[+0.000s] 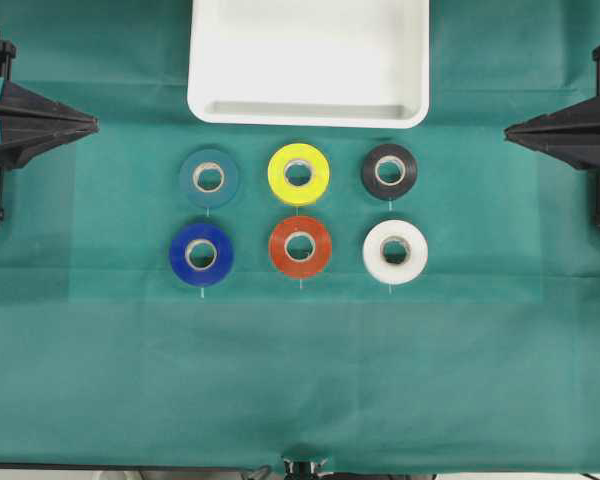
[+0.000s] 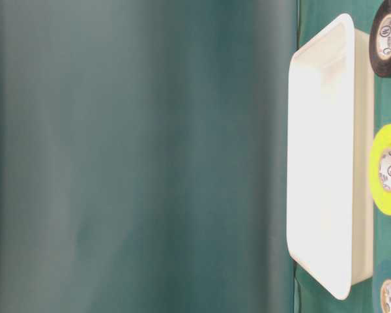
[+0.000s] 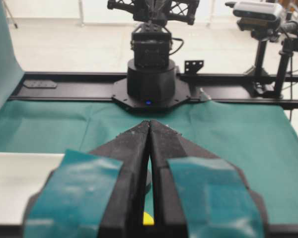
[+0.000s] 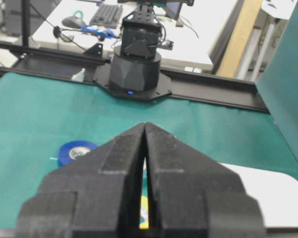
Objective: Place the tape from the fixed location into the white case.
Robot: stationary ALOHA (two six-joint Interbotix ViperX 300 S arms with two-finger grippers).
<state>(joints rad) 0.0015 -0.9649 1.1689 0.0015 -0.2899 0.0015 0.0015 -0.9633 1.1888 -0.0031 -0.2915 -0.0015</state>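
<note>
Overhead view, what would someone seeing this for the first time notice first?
Six tape rolls lie in two neat rows on the green cloth: teal, yellow and the black tape behind, dark blue, red and white in front. The white case sits empty just beyond them. The left gripper and right gripper point inward from the sides, both shut.

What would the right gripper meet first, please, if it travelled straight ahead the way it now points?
Probably nothing nearby. The right gripper, shut, points level across the table toward the left gripper. Its line passes between the white case and the black tape, seemingly above both, though height is unclear.
</note>
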